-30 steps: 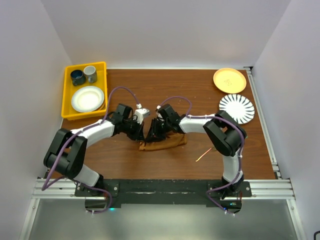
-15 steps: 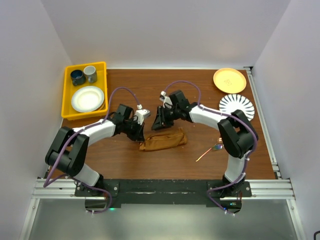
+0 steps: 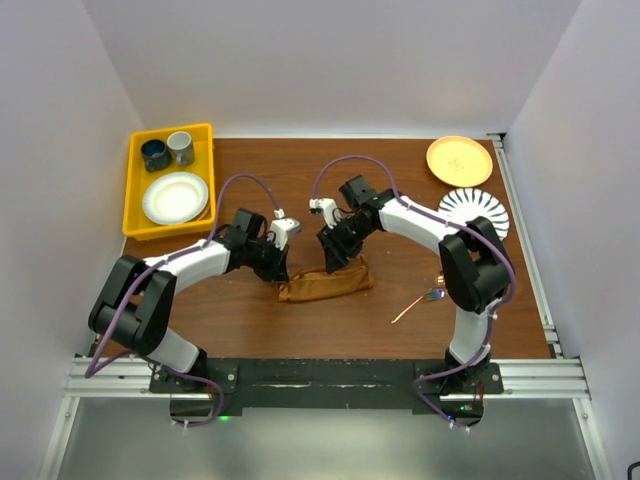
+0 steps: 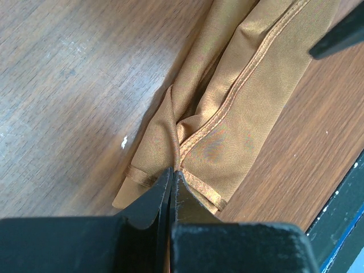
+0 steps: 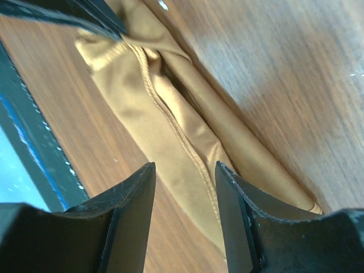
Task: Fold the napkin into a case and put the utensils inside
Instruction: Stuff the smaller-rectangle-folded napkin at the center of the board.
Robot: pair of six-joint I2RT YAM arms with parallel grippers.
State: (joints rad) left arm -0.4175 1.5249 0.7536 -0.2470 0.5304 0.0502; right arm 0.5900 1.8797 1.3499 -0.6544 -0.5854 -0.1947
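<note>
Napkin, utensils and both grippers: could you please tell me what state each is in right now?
napkin: folded into a narrow strip, lying on the table.
left gripper: shut, pinching the napkin's end.
right gripper: open, empty, above the napkin.
utensils: loose on the table, outside the napkin.

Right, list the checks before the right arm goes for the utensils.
1. Left gripper shut on the napkin at its end: ok.
2. Right gripper open and holding nothing: ok.
3. Napkin folded into a narrow strip: ok.
4. Its opening wide enough to load: cannot tell.
5. Utensils lying clear of the napkin, on its right, nothing over them: ok.
6. Utensils inside the napkin: not ok.
</note>
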